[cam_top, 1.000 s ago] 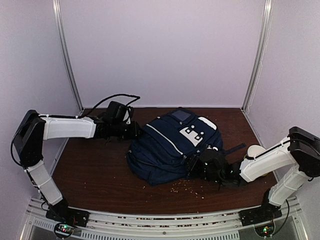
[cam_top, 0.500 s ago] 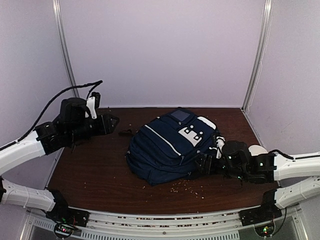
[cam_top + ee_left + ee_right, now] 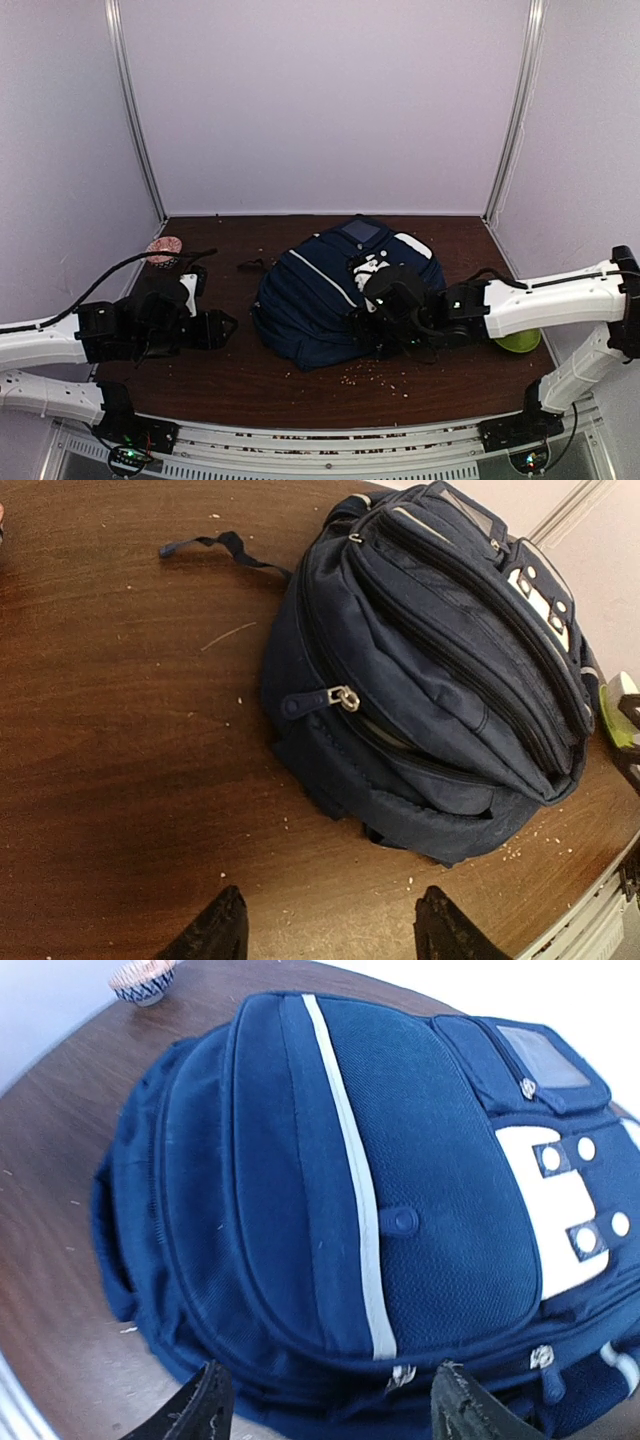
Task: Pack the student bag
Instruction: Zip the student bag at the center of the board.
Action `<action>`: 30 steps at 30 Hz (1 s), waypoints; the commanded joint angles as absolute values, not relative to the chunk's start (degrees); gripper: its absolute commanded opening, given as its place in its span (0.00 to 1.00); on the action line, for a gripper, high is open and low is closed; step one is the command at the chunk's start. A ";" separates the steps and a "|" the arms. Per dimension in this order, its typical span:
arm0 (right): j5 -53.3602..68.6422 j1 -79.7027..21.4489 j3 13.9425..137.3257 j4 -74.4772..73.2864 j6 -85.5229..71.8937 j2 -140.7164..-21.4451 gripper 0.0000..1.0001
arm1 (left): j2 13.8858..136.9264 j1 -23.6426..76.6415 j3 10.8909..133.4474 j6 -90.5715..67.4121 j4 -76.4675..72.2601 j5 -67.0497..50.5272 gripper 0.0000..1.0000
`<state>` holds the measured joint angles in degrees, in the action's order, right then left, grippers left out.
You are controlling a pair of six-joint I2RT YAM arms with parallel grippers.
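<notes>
Noting L end effector (image 3: 225, 325) pulled back to frame lower left, open, empty. R end effector (image 3: 375, 300), also open, now over student bag (image 3: 315, 290). Prob. R-side handling next.

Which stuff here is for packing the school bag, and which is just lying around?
For the job:
- student bag
- left gripper, open
- right gripper, open, by the bag

Just lying about:
- small bowl, far left
- green object, far right
- scattered crumbs
</notes>
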<state>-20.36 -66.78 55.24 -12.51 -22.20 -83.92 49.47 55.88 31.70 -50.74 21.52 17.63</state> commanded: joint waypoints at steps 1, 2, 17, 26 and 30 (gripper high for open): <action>-27.90 -66.83 62.43 -15.59 -14.02 -91.04 0.68 | 48.25 57.25 31.44 -53.68 20.13 18.85 0.97; -28.53 -66.82 63.78 -16.13 -13.17 -92.58 0.68 | 48.27 57.30 31.28 -53.65 20.16 18.75 0.97; -33.78 -63.73 79.67 -23.60 -11.59 -97.28 0.00 | 47.51 57.39 27.07 -53.68 17.41 19.79 0.96; -25.23 -54.77 76.39 -15.42 -33.69 -91.19 0.00 | 51.11 53.42 24.57 -53.04 7.14 15.37 0.98; -25.60 -53.66 74.75 -10.75 -41.43 -92.29 0.00 | 53.56 52.04 26.71 -51.00 6.64 14.62 0.98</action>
